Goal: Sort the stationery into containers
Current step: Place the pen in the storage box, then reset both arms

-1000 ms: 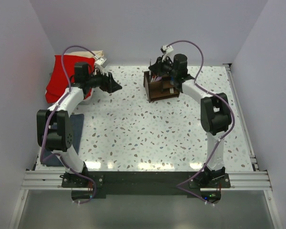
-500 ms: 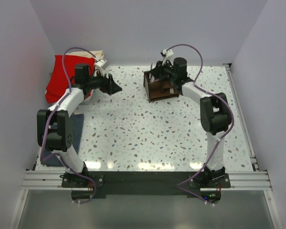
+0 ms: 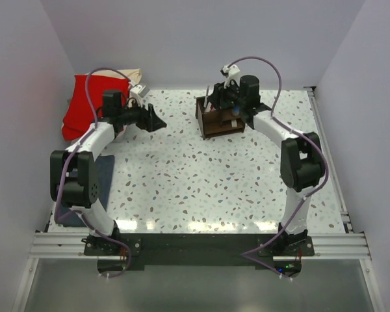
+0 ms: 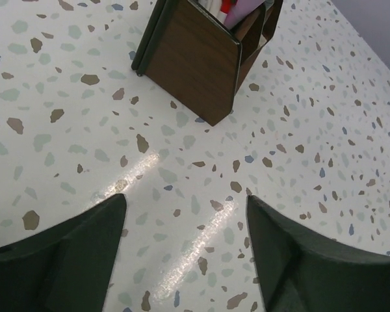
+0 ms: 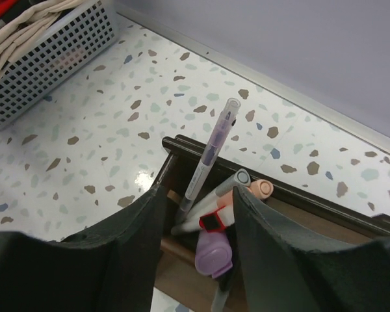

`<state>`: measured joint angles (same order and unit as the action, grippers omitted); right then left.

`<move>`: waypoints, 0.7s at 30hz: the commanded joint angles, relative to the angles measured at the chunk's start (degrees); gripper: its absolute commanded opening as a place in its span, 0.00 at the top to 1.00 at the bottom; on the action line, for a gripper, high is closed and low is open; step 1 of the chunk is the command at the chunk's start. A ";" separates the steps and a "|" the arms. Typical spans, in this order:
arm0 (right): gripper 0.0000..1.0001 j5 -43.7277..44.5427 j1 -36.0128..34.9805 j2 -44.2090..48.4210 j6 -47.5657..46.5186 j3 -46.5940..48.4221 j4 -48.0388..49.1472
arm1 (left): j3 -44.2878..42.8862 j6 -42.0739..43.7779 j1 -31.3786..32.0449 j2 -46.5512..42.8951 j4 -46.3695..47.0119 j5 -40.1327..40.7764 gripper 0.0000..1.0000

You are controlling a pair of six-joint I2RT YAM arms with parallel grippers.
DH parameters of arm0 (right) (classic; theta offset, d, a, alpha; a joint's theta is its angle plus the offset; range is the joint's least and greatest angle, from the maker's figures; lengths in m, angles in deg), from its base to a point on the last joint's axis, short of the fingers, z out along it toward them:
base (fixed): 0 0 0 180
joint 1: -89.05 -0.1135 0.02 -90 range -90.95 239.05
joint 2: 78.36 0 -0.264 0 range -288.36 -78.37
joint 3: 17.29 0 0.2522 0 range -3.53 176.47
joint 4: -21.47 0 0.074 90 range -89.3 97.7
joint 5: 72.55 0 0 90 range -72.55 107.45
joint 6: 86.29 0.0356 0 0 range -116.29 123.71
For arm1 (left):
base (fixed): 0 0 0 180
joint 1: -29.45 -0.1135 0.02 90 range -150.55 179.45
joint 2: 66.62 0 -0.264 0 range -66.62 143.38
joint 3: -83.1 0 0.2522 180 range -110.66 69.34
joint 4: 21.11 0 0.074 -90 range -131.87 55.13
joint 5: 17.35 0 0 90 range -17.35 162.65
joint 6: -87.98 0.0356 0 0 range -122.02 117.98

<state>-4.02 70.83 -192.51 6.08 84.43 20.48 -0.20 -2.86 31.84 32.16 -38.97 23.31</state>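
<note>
The right tool (image 5: 198, 194) hangs over a corner compartment of the dark wooden organizer (image 5: 182, 144). Its fingers are spread to either side of the stationery and grip nothing. In that compartment a clear purple-tinted pen (image 5: 209, 159) leans upright beside a grey pen (image 5: 231, 185) and a peach-capped pen (image 5: 259, 190), with a small red piece (image 5: 211, 221) and a purple cap (image 5: 213, 253) below them. The left tool (image 4: 185, 201) is wide open over the bare speckled bench (image 4: 312, 130), near the organizer. A white mesh basket (image 5: 45, 55) sits apart.
</note>
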 commanded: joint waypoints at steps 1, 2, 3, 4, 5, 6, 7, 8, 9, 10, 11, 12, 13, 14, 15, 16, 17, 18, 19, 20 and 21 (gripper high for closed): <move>0.46 6.43 0.81 10.50 -4.48 0.72 -9.68 | -2.70 0.23 -0.02 -3.24 2.60 1.43 0.00; 0.41 8.79 0.90 11.57 -4.39 0.98 -14.22 | -3.49 0.57 -0.02 -3.59 2.69 3.18 0.00; 0.38 10.21 1.34 12.54 -3.96 1.16 -16.62 | -3.85 0.58 0.07 -3.94 2.52 3.98 0.00; 0.34 11.27 1.69 14.46 -2.91 2.11 -19.17 | -4.11 0.58 0.07 -4.21 2.78 4.86 0.00; 0.26 12.15 1.96 15.35 -2.72 2.56 -24.41 | -4.46 0.58 0.07 -4.73 2.69 6.96 0.00; 0.14 13.72 2.74 16.05 -2.81 3.09 -27.25 | -4.55 2.06 0.15 -5.09 2.43 8.20 0.00; 0.04 14.78 3.10 17.02 -0.03 4.22 -29.80 | -4.64 2.33 0.42 -5.70 1.99 11.69 0.00; 0.01 16.97 3.27 17.29 0.70 4.76 -34.52 | -4.73 3.21 0.51 -6.05 1.55 13.12 0.00; 0.01 22.56 3.36 17.21 1.23 5.72 -37.62 | -4.90 3.91 0.94 -6.49 0.59 14.52 0.00; 0.01 27.05 3.28 16.86 2.28 8.34 -40.87 | -4.91 4.70 1.21 -7.28 0.06 17.76 0.00; 0.01 30.84 3.28 16.59 2.72 9.15 -45.77 | -4.99 5.75 1.82 -7.64 -0.38 19.18 0.00; 0.01 36.45 3.36 17.29 2.38 8.81 -46.52 | -4.99 6.20 2.00 -7.99 -0.91 20.07 0.00; 0.01 37.55 3.45 18.77 1.42 6.11 -46.35 | -4.99 6.38 2.09 -8.77 -1.00 20.94 0.00; 0.01 38.17 3.45 22.27 0.28 4.08 -44.52 | -4.91 6.55 2.18 -9.22 -1.09 21.21 0.00; 0.01 38.78 3.54 24.39 -0.43 1.97 -43.37 | -4.82 6.64 2.18 -9.48 -1.26 21.30 0.00; 0.01 38.96 3.54 25.89 -0.61 -0.84 -42.75 | -4.82 6.64 2.18 -9.92 -1.35 21.39 0.00; 0.01 38.88 3.54 28.25 -0.44 -1.73 -42.75 | -4.82 6.47 2.18 -10.19 -1.35 21.31 0.00; 0.01 38.88 3.54 29.32 -0.26 -2.44 -42.75 | -4.82 6.38 2.18 -10.36 -1.26 21.04 0.00; 0.01 39.40 3.45 30.29 0.00 -4.19 -42.49 | -4.73 6.47 2.18 -10.63 -1.18 20.69 0.00; 0.01 39.75 3.45 31.34 -0.17 -5.16 -41.70 | -4.90 6.29 2.26 -10.72 -1.09 20.69 0.00; 0.01 40.19 3.45 33.10 -0.61 -6.21 -41.17 | -4.91 6.03 2.35 -10.80 -0.65 20.78 0.00</move>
<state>30.95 74.44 -166.39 6.26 80.80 -21.51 -2.88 2.12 34.01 23.81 -40.43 42.55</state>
